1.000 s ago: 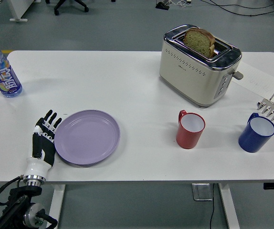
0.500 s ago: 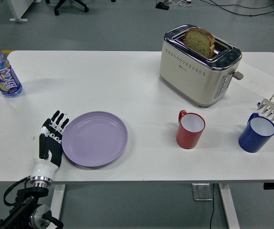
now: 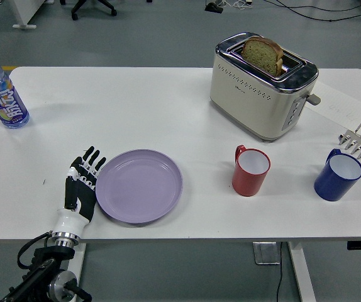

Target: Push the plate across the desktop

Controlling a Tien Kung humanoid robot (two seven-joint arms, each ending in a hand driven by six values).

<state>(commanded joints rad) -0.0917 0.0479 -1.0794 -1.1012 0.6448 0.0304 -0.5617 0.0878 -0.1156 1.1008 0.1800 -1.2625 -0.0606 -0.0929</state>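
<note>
1. Plate point(image 3: 139, 185), lilac and empty, lies flat on the white table point(image 3: 136, 107), left of the red mug point(image 3: 250, 170) and clearly apart from it, near the table's front edge.

2. Compared with a second ago, the plate sits noticeably nearer the red mug; half a second ago it was at a point in between, so the slide runs steadily toward the mug.

3. The left hand point(image 3: 82, 187) has travelled with it and stands on the side of the plate away from the mug, fingers straight, spread slightly apart and pointing toward the far side of the table, their edge against the plate's rim. It grasps nothing; it works as a flat pusher.

4. The red mug, the blue mug point(image 3: 338, 177) beyond it, the toaster point(image 3: 263, 86) with its slice of bread behind the red mug, and the bottle point(image 3: 2, 93) far off on the plate's other side have not shifted.

5. My judgement: the push is well under way and working, the plate tracking straight without turning away from the hand.

6. The risk ahead is the red mug, which lies roughly in the plate's path; a longer push on this line would probably knock it.

7. The right hand is not in view.
</note>
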